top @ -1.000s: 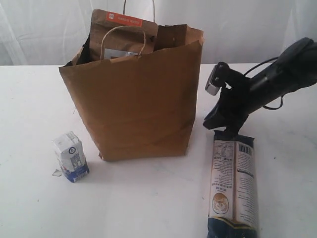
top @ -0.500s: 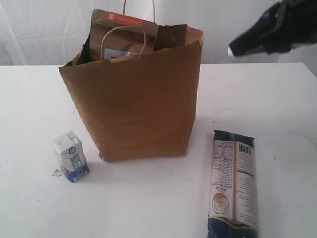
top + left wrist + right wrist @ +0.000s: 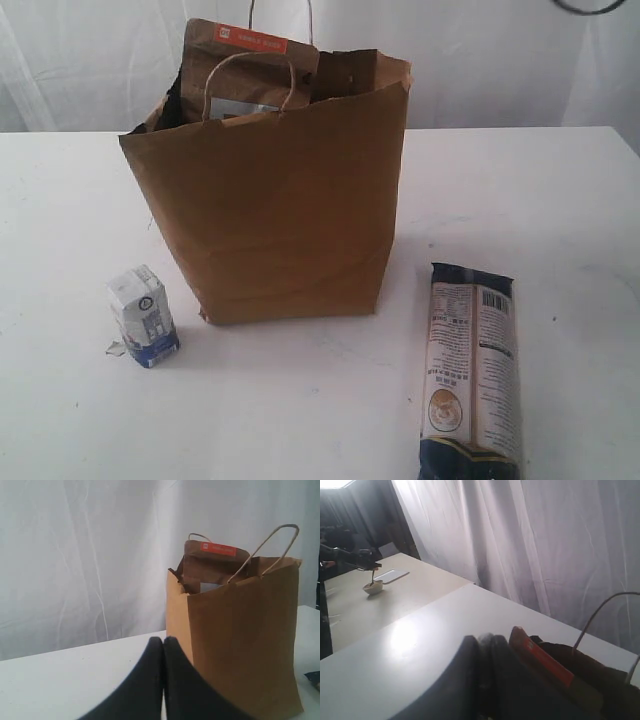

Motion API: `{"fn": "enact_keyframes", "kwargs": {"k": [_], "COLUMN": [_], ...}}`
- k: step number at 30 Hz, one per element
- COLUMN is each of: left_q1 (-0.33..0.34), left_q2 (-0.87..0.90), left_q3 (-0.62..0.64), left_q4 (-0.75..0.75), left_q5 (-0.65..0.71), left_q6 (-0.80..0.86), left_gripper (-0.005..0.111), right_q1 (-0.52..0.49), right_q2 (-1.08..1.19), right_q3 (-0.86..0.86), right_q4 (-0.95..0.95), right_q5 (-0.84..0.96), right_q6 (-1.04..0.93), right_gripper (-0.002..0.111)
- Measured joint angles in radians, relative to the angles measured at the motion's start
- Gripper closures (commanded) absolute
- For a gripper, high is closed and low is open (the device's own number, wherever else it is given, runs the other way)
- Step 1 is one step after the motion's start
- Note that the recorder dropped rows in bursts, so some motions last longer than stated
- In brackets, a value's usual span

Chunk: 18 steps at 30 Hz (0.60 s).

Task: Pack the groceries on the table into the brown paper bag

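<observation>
Brown bag (image 3: pixel 290 210) first. Where is it?

It stands on the white table (image 3: pixel 80 420), near the middle. Its open top faces up and its rim is torn.

What is in it?

A brown pouch (image 3: pixel 250 60). It stands up tall and its top pokes out over the rim. An orange stripe runs across the top. The white writing on it is too small to read.

And the long packet (image 3: pixel 470 370)?

It lies flat on the table, right of the bag and apart from it. Its long side runs from the front edge toward the back. Both ends are dark blue. The far end has a barcode and the near end has a round picture. I can't read the small print in between.

Is there a carton (image 3: pixel 143 315)?

Yes, a little white and blue one. It stands up left of the bag, near its bottom corner, not touching. It has a round mark on its side.

What about the left gripper (image 3: pixel 163 645)?

Its two black fingers are pressed together with nothing between them. It points toward the bag.

And the right gripper (image 3: pixel 485 642)?

Its fingers are together too, holding nothing. The pouch's orange stripe shows close beside it.
</observation>
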Motion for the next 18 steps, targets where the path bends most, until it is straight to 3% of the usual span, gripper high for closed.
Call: {"fn": "enact_keyframes", "kwargs": {"k": [7, 13, 18], "left_q1": [0.0, 0.0, 0.0], "left_q2": [0.0, 0.0, 0.0], "left_q3": [0.0, 0.0, 0.0], "left_q4": [0.0, 0.0, 0.0], "left_q5": [0.0, 0.0, -0.002], "left_q6": [0.0, 0.0, 0.0], "left_gripper": [0.107, 0.107, 0.107], "right_q1": [0.077, 0.08, 0.08], "right_q2": [0.171, 0.195, 0.195], "right_q3": [0.0, 0.0, 0.0], "right_q4": [0.135, 0.144, 0.144], "right_q5": [-0.054, -0.161, -0.164], "right_q6": [-0.131, -0.193, -0.195], "right_gripper": [0.107, 0.076, 0.071]}}
